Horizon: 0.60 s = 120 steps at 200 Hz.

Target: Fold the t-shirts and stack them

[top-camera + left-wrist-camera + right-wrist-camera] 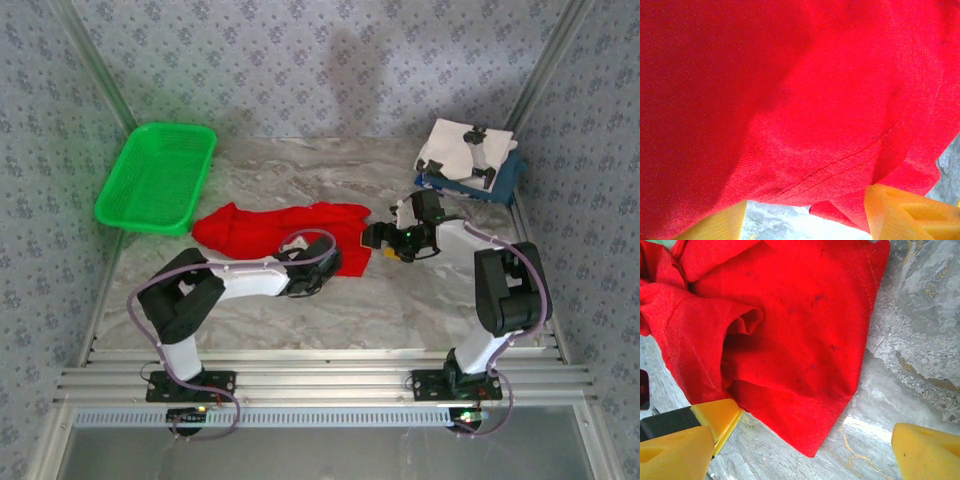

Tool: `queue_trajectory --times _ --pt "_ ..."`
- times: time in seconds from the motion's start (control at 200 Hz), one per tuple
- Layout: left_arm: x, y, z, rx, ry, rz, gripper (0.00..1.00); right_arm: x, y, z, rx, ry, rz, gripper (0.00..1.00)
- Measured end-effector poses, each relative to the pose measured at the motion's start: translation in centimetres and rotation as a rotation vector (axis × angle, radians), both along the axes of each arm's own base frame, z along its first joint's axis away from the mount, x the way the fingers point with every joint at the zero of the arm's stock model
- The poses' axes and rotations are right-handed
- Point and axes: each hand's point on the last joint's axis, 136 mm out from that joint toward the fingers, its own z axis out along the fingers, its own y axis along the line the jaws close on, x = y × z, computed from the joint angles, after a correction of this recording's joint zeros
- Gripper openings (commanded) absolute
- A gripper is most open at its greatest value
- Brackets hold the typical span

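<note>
Walls [300, 60] papered in a blue-grey flower pattern close in a grey marbled table [400, 310].

The red t-shirt [260, 228] lies crumpled across the middle of the table, a long bunched strip running left to right, its right end flatter than its left. Up close the cloth [790, 100] is a plain bright red knit with a double line of stitching along one edge. From the right side [790, 315] it shows soft folds, a pocket-like hollow, a few dark specks and a pointed corner lying on the table.

A green plastic basket [150, 200] sits at the far left, tilted against the wall, just beyond the shirt's left end.

At the far right corner a folded white t-shirt [455, 145] with dark markings rests on top of a folded dark blue t-shirt [505, 175], well apart from the red one.

The left end effector [810, 220] is at the near edge of the red shirt, its yellow pads [910, 212] spread apart, the hem hanging over the gap and brushing the right pad.

The right end effector [800, 455] hovers at the shirt's right end, opened wide, the shirt's corner between its yellow pads [925, 452].
</note>
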Motion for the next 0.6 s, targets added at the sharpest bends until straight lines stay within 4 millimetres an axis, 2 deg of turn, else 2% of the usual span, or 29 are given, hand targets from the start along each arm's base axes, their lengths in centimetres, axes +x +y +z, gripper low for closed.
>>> queue_trajectory --times 0.19,0.295,0.49,0.6 --pt "-0.9 0.2 -0.2 0.016 0.021 0.022 0.65 0.0 0.1 -0.2 0.007 0.008 0.003 0.93" --pt "-0.8 0.2 -0.1 0.011 0.013 0.035 0.64 0.0 0.1 -0.2 0.012 0.01 0.003 0.93" --pt "0.9 -0.1 0.9 -0.008 -0.068 0.044 0.56 -0.1 0.2 -0.1 0.018 0.011 0.006 0.93" --pt "2.2 -0.3 1.3 -0.037 -0.114 0.05 0.44 -0.1 0.2 -0.1 0.018 0.011 0.006 0.93"
